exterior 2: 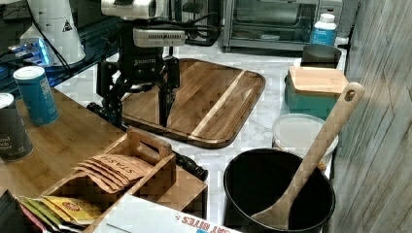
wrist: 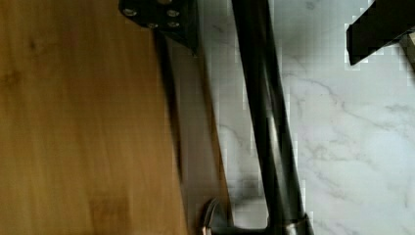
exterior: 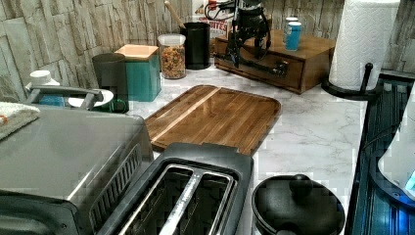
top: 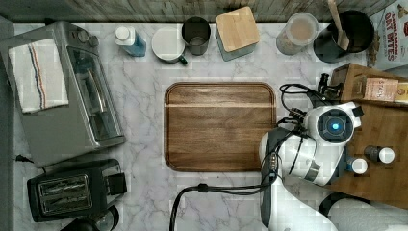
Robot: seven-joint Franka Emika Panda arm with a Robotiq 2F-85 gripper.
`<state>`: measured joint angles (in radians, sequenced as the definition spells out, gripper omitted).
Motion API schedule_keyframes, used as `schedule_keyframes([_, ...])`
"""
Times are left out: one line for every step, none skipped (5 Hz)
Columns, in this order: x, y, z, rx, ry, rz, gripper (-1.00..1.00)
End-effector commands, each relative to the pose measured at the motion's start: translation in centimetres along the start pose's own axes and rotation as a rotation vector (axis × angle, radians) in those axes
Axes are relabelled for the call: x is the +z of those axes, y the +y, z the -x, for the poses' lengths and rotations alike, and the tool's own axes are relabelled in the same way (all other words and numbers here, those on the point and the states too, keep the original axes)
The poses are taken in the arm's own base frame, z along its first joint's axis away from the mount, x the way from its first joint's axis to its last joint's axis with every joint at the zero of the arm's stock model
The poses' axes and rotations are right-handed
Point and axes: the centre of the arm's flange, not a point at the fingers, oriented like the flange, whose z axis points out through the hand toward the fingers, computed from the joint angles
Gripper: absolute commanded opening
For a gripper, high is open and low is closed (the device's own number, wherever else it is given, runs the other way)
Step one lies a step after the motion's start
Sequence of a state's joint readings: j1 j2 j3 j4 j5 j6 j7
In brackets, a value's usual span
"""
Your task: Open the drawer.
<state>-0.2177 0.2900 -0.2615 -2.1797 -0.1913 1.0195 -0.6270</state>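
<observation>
The drawer [exterior: 274, 68] is the shallow front of a light bamboo box [exterior 2: 73, 136] and looks flush with the box in the left view. Its long black bar handle [wrist: 266, 137] runs along the front, just above the marble. My gripper [wrist: 266, 24] is open, one dark finger [wrist: 161, 17] against the drawer side of the bar and the other finger [wrist: 379, 29] on the counter side, so the bar lies between them untouched. The right view has the gripper [exterior 2: 138, 114] pointing straight down over the handle [exterior 2: 189, 167]. In the left view the gripper [exterior: 250, 54] hangs at the drawer front.
A dark brown cutting board [top: 219, 126] lies beside the box. A black pot with a wooden spoon [exterior 2: 279, 191] and a tea box [exterior 2: 114, 170] stand close to the handle's end. Spice jars [exterior 2: 36, 94] sit on the box top. A paper towel roll [exterior: 364, 44] stands beside it.
</observation>
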Motion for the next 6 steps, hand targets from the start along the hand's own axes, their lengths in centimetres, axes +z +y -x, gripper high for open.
schedule_keyframes([2.4, -0.7, -2.5, -0.072, 0.011, -0.010, 1.00])
schedule_keyframes([1.4, -1.6, -2.9, -0.084, 0.016, -0.022, 1.00])
schedule_keyframes([-0.4, -2.6, -2.8, -0.083, 0.014, 0.005, 1.00])
schedule_keyframes([-0.5, -2.5, -3.0, -0.143, 0.075, -0.041, 1.00])
schedule_keyframes([-0.7, -4.7, -2.2, -0.173, 0.089, -0.099, 1.00])
schedule_keyframes([-1.9, -8.7, -0.9, -0.116, 0.044, -0.148, 1.00])
